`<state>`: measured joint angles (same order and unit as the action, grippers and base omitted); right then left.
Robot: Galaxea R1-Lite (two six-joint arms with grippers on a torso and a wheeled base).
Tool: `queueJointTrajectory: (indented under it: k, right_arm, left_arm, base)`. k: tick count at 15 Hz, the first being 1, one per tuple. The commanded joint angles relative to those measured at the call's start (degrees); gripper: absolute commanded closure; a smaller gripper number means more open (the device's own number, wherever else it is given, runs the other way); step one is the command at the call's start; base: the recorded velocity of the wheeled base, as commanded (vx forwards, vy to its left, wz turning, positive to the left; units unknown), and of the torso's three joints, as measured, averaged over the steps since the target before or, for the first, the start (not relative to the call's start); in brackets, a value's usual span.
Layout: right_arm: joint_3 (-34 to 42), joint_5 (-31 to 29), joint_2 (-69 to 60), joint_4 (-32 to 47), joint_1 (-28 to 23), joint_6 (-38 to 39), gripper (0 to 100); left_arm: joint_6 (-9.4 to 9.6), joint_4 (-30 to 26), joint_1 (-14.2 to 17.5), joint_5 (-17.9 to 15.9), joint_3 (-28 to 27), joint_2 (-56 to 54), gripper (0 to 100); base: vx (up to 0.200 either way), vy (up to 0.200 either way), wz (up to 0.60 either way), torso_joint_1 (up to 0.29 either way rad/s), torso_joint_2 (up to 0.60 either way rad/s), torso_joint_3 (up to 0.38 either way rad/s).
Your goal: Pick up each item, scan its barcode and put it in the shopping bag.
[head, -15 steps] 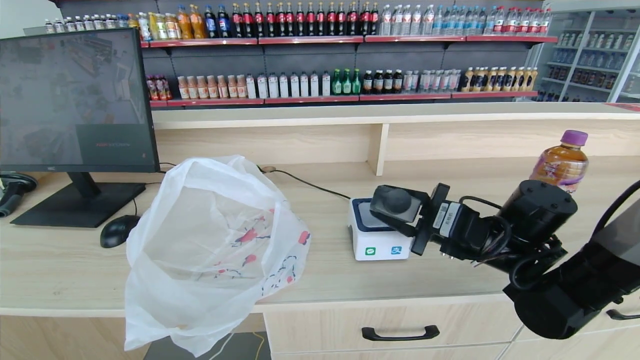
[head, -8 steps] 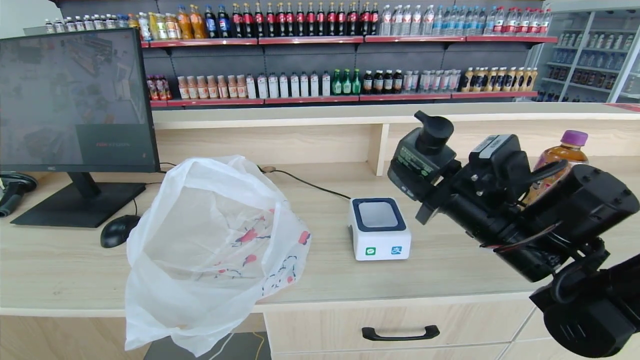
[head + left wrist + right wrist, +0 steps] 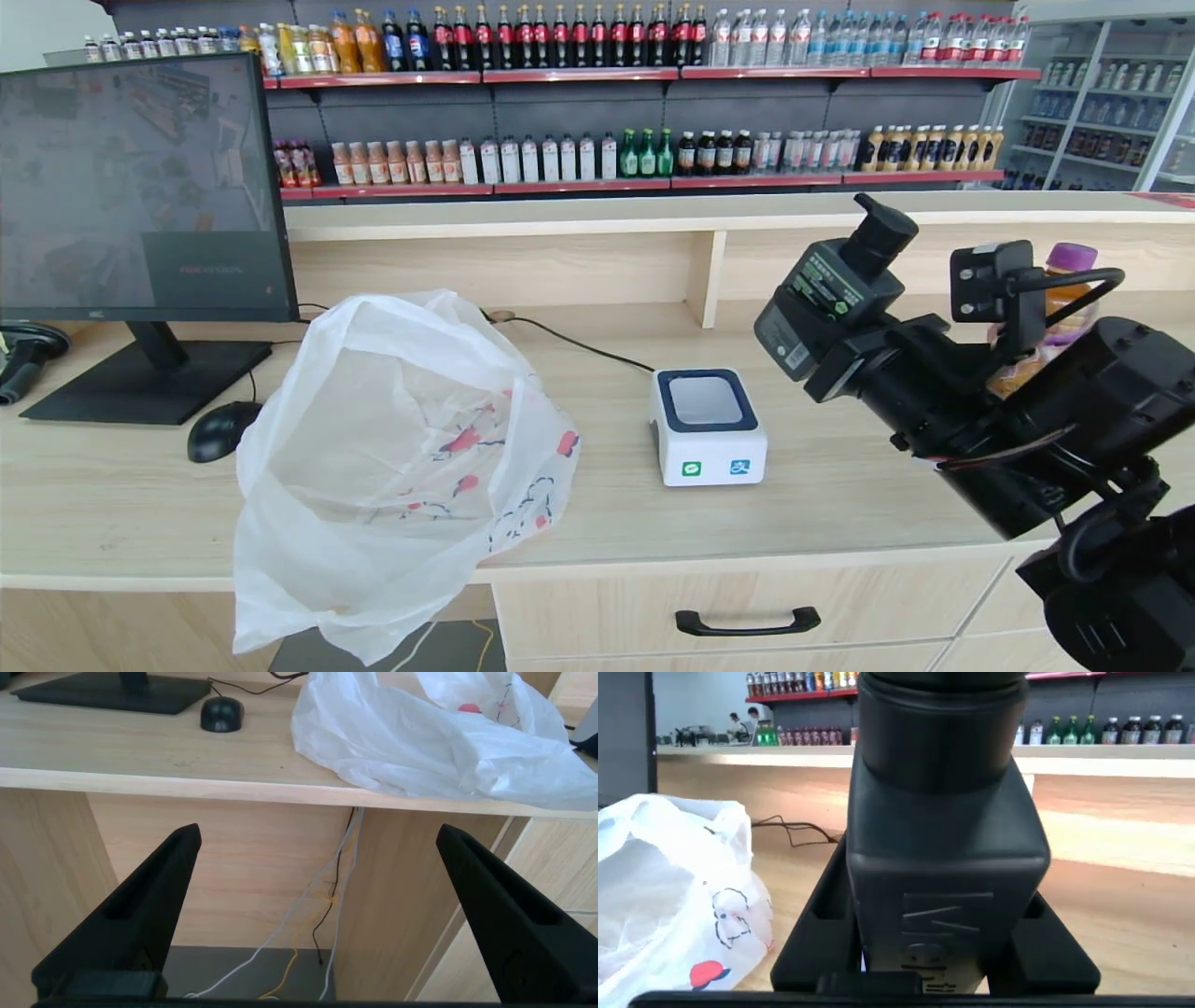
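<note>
Right gripper (image 3: 864, 341) is clamped on the dark bottle (image 3: 822, 289), held above the counter (image 3: 840, 495) with cap end tilted up (long axis roughly across the fingers), scanner (image 3: 707, 425) down-left of it, shopping bag (image 3: 401, 448) further left.

Light wooden counter (image 3: 607, 523) with drawers (image 3: 607, 607); red-edged shelves (image 3: 579, 77) of bottled drinks (image 3: 560, 159) behind

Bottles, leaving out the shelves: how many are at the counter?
2. A black bottle in the right claw; a purple-capped bottle on the counter farther back. The bag may hide others.
</note>
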<state>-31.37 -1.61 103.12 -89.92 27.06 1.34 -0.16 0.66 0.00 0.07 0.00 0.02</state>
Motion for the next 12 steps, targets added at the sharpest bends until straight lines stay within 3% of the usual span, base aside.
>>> queueJointTrajectory:
  k: [1,4,8,12]
  right_arm:
    - [1.4,-2.08,0.94,-0.08,-0.61,0.77,100]
    - [1.04,-4.46,2.26,-0.08,-0.7,1.82,100]
    - [0.96,-4.46,3.05,-0.08,-2.37,2.44,100]
    - [1.13,-4.46,2.7,-0.08,-3.42,2.44,100]
  left_arm:
    - [-0.02,0.04,0.0,0.01,0.0,-0.02,0]
    - [-0.02,0.04,0.0,0.01,0.0,-0.02,0]
    - [-0.11,0.04,0.0,0.01,0.0,-0.02,0]
    - [-0.11,0.13,0.0,0.01,0.0,-0.02,0]
  base:
    - [0.0,0.0,0.0,0.0,0.0,0.0]
    - [0.0,0.0,0.0,0.0,0.0,0.0]
    - [-0.2,0.0,0.0,0.007,0.01,0.0]
    - [0.0,0.0,0.0,0.0,0.0,0.0]
